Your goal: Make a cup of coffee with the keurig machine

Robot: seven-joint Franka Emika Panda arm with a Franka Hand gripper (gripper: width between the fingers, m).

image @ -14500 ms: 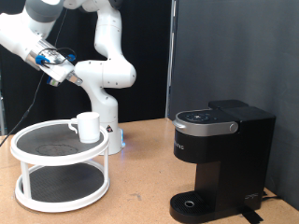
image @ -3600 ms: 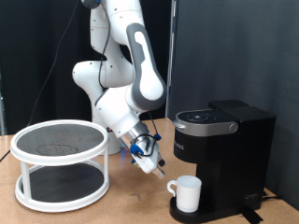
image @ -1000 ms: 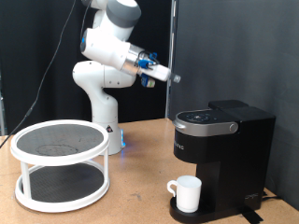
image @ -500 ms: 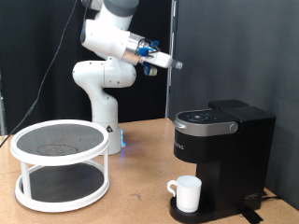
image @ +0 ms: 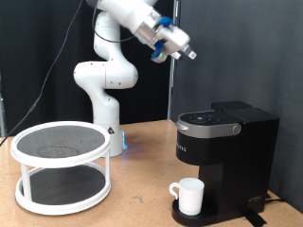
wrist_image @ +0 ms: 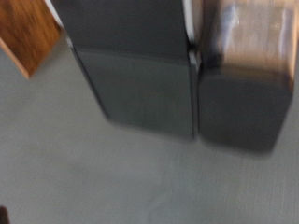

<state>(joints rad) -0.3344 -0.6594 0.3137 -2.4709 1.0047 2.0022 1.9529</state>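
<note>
Fingers (image: 192, 54) hang high above keurig machine (image: 225, 159) and cup (image: 189, 196).

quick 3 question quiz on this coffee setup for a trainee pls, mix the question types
1. True or false: the cup stands on the keurig machine drip base.
2. Where is the gripper? A) inside the cup B) raised in the air above the machine C) on the white rack
3. Fill in: the machine's lid is ____.

Key: 1 true; 2 B; 3 closed
</note>
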